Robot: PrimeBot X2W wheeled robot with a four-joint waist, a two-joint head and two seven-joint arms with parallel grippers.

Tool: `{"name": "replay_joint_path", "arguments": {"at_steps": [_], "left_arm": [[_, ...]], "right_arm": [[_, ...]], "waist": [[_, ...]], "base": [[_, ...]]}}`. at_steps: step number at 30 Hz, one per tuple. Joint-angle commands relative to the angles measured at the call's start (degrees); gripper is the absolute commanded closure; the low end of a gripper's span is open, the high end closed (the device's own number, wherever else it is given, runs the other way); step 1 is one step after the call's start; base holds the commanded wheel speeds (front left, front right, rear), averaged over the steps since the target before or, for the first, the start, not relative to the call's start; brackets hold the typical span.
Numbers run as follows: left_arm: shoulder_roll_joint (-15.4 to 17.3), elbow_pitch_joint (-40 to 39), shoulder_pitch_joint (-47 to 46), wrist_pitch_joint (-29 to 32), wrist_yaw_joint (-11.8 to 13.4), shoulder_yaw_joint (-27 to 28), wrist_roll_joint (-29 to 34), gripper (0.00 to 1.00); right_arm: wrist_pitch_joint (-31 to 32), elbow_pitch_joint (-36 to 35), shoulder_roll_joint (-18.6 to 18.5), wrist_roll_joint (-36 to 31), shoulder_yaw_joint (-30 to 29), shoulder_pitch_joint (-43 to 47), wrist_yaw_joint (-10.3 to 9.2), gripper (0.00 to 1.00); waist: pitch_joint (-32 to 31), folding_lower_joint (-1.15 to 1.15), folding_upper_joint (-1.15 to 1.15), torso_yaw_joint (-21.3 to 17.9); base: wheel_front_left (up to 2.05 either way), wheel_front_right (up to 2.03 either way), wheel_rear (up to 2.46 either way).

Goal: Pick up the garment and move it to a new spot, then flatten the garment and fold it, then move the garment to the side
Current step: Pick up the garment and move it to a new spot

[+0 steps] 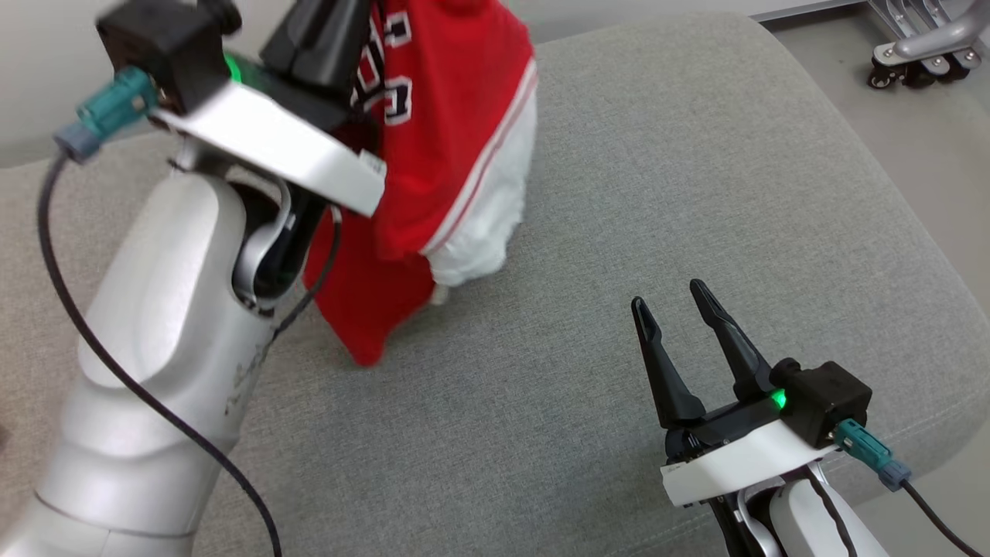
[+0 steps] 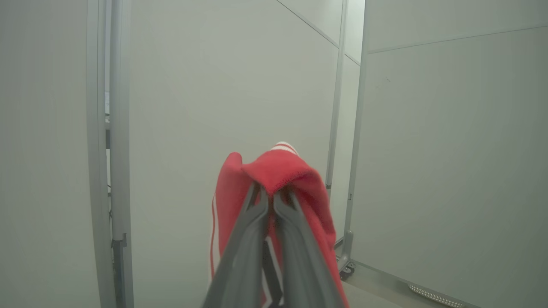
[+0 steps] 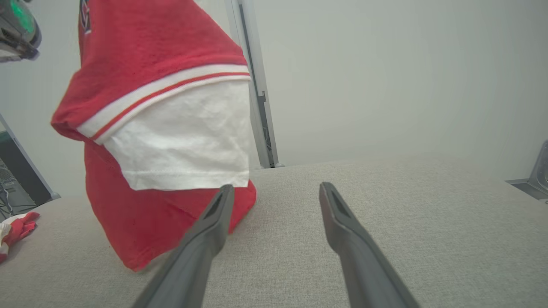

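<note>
The left hand (image 2: 270,197) is shut tight on a bunched fold of the red garment (image 1: 433,155) and holds it up high, at about eleven o'clock in the head view. The garment hangs straight down from that pinch, so its long axis is near vertical. The white sleeve with its red and white trim faces the right side. The lowest red corner seems to touch the grey cushion (image 1: 696,155), though I cannot be sure it bears any weight there.

The right hand (image 1: 671,296) waits low over the cushion at about four o'clock, its two fingers spread wide and holding nothing. From it the garment lies at ten o'clock, near but apart. In the right wrist view the white sleeve hem and the red cloth under it sit at about nine o'clock, just past the left fingertip.

I judge the garment is partway through being carried to its new spot. To spread it flat, the free right hand is the one to reach for it. The hanging lower edge facing that hand looks like the likeliest place to take hold, because the pinched top is already taken.
</note>
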Motion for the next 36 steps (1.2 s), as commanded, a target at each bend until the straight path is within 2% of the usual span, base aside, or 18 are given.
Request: {"name": "replay_joint_path", "arguments": {"at_steps": [1,9,12,15,21,22,23,24,32,36], "left_arm": [[0.89,0.64,1.35,-0.55,-0.04,-0.28,-0.28,1.00],[4.79,10.34,8.28,-6.40,-0.04,-5.21,2.27,1.00],[4.33,15.52,10.01,-7.65,0.26,-5.67,2.93,1.00],[4.69,20.99,10.29,-8.37,2.14,-6.40,5.17,1.00],[3.15,29.27,9.12,-9.15,6.05,-6.60,7.92,1.00],[2.57,30.18,9.11,-9.18,6.24,-6.14,7.60,0.64],[2.09,30.79,9.15,-9.20,6.28,-5.96,7.41,0.20],[1.62,30.93,9.22,-9.26,6.27,-5.47,7.09,0.00],[-0.62,24.08,14.74,-9.28,7.32,0.75,5.73,0.00],[-1.38,17.26,20.28,-9.28,8.10,4.86,6.43,0.00]], "right_arm": [[-0.32,-0.22,-0.14,0.20,-0.08,0.03,0.13,0.00],[-0.32,-0.26,-0.17,0.31,-0.62,0.14,0.13,0.00],[-0.32,-0.10,-0.19,-0.19,-0.66,0.36,0.13,0.00],[-0.32,0.27,-0.18,-0.81,-0.35,0.02,0.13,0.00],[-0.32,0.72,-0.18,-1.34,0.09,-0.26,0.13,0.00],[-0.32,0.80,-0.20,-1.38,0.18,-0.09,0.13,0.00],[-0.32,0.84,-0.24,-1.39,0.18,0.11,0.13,0.00],[-0.32,0.88,-0.29,-1.41,0.14,0.30,0.13,0.00],[-0.32,1.04,-0.39,-1.50,0.02,1.45,0.13,0.00],[-0.32,1.06,-0.40,-1.77,-0.70,2.40,0.13,0.00]], "waist": [[0.19,0.00,0.00,-0.04],[1.11,0.00,0.00,1.88],[0.87,0.00,0.00,3.11],[0.58,0.00,0.00,4.21],[-0.50,0.00,0.00,6.11],[-0.77,0.00,0.00,6.45],[-1.06,0.00,0.00,6.82],[-1.37,0.00,0.00,7.20],[-4.30,0.00,0.00,9.94],[-6.17,0.00,0.00,11.71]], "base": [[0.00,0.00,0.00],[0.00,0.00,0.00],[0.00,0.00,0.00],[0.00,0.00,0.00],[0.00,0.00,0.00],[0.00,0.00,0.00],[0.00,0.00,0.00],[0.00,0.00,0.00],[0.00,0.00,0.00],[0.00,0.00,0.00]]}}
